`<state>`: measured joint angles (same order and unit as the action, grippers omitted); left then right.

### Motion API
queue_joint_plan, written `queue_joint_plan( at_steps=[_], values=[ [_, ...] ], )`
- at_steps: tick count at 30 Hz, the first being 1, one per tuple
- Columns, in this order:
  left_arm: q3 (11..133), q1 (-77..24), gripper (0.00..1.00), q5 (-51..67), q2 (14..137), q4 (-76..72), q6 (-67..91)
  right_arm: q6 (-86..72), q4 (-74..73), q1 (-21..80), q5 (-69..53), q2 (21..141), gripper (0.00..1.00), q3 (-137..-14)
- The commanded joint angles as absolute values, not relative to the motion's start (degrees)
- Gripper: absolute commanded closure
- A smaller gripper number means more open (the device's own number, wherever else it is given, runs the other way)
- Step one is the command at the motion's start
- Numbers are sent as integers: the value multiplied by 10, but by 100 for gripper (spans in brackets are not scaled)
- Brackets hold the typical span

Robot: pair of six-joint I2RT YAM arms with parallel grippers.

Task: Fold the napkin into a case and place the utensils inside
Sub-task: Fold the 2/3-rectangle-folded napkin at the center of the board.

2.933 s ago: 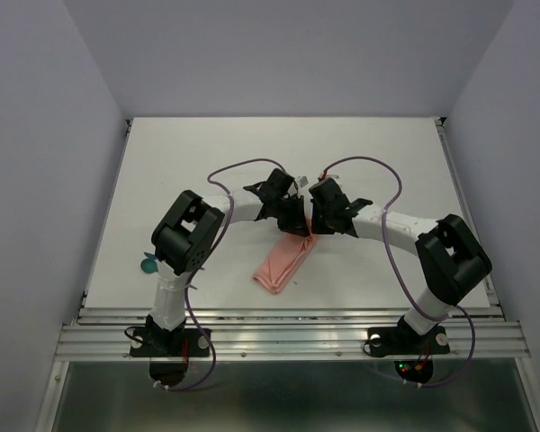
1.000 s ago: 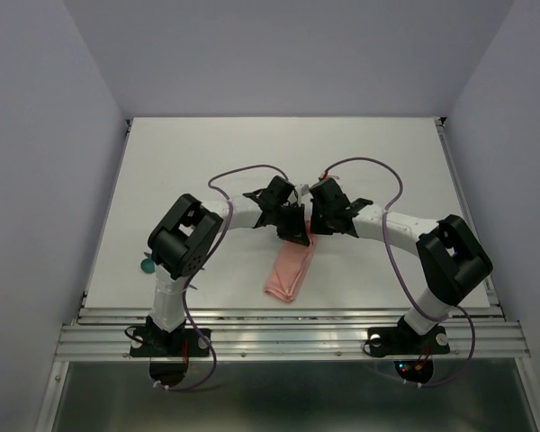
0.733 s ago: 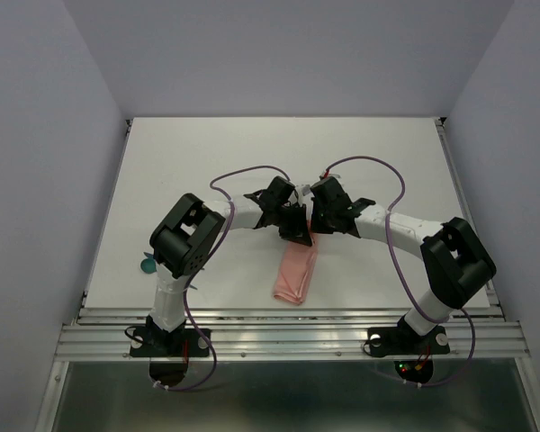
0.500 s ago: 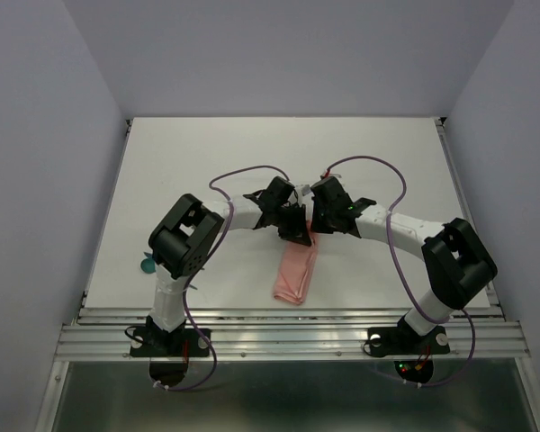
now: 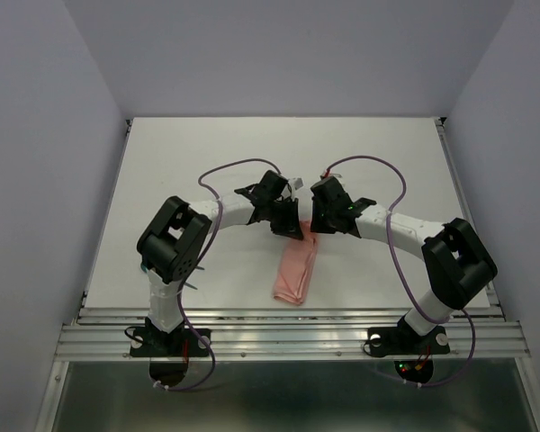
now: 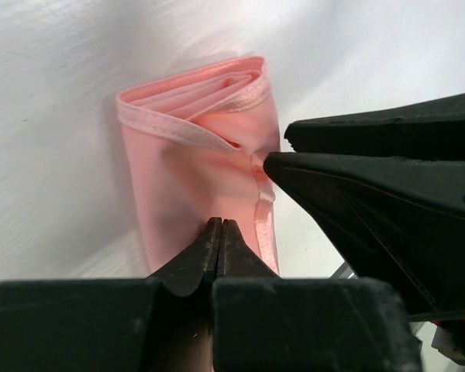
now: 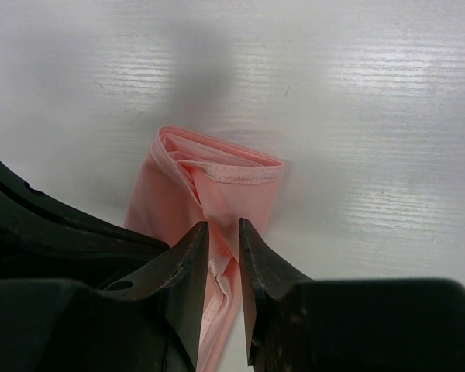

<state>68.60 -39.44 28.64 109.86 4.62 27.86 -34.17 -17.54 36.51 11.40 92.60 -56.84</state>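
Nearest to me, a thin salmon-pink cloth napkin (image 5: 295,273) lay on the white table (image 5: 207,153), folded into a narrow layered strip that ran away from the arm bases. The end farthest from the two hands showed its stacked folds, with a hemmed edge lying across the top layer. Both hands had gathered at the other end of the strip, almost touching each other. The black left gripper (image 6: 219,226) had its two fingers pressed flat together, with no gap between them. Its tips were down at the top layer, near the middle of the strip's width. I could not tell whether any fabric was nipped between them. Just to its right, the black right gripper (image 7: 223,226) had its fingers parted by a narrow slot. Pink cloth and a pale hem showed through that slot, and the fingers stood either side of the hem rather than clamping it. Beyond the hands, thin purple cables (image 5: 225,171) arched up from each wrist over the table.
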Motion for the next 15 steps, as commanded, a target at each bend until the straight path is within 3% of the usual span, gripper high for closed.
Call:
queue_joint_plan(
  at_steps=[1,8,15],
  values=[
    [707,-388,100,290,1083,50,272,-324,-170,372,114,924,72,-585],
    [728,-388,100,298,1106,44,281,-316,-172,372,110,924,64,-584],
    [732,-390,100,322,1110,40,282,-306,-174,377,112,931,65,-585]
  ],
)
